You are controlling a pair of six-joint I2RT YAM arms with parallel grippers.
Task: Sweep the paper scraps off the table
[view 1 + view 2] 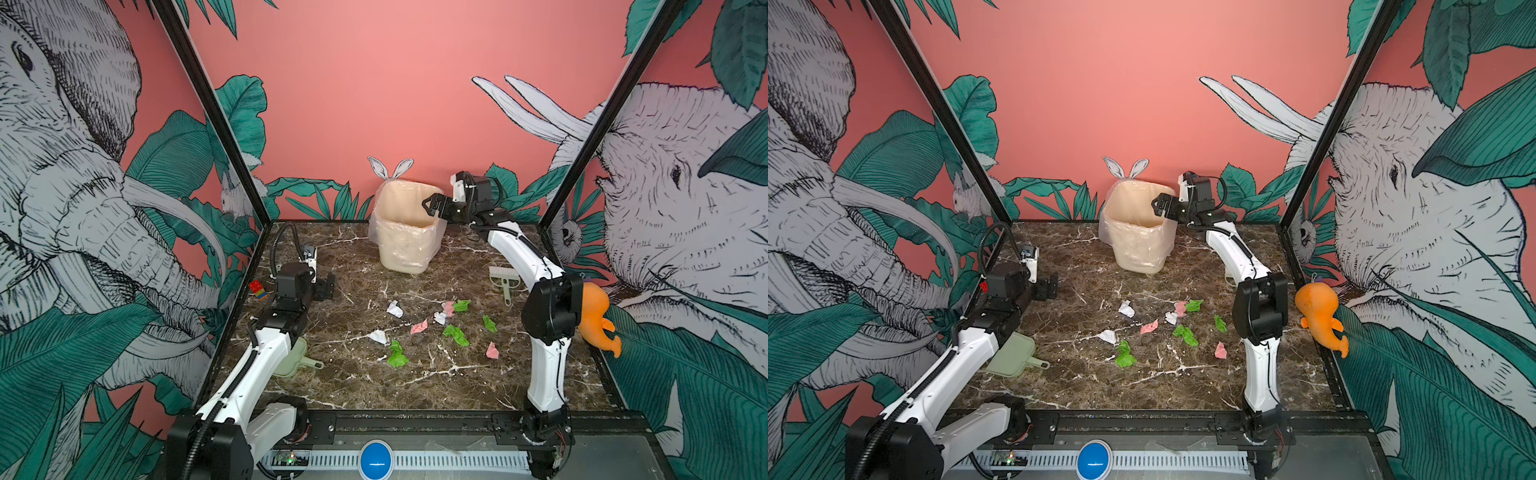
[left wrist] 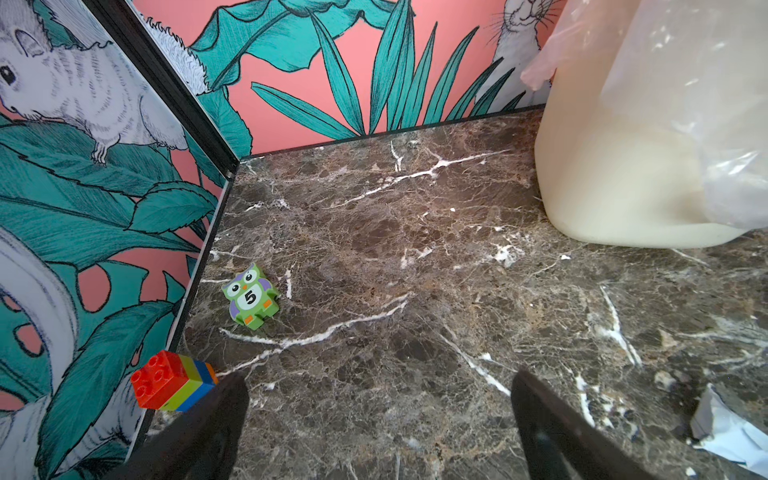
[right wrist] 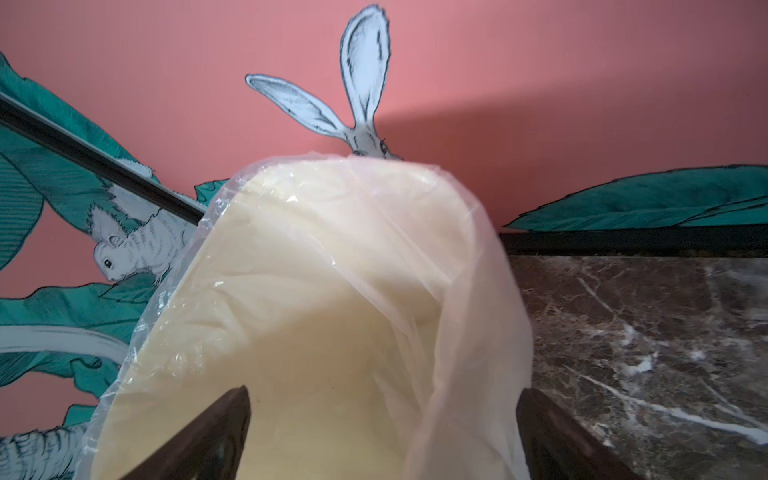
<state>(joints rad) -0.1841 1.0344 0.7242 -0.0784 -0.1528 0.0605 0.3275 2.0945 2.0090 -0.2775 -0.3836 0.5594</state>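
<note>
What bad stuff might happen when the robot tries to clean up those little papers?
1. The right gripper hangs open at the rim of the bin, where the loose plastic liner bulges; it might snag the liner or tip the bin.
2. The paper scraps lie spread out and look light; a fast stroke with the brush might scatter them instead of gathering them.
3. The dustpan lies partly under the left arm, so reaching for it could knock it.

Bright, even light, soft shadows on the worktop (image 1: 374,386). Both top views bow at the edges. Wrist views blur up close; the plastic liner (image 2: 681,104) glints
</note>
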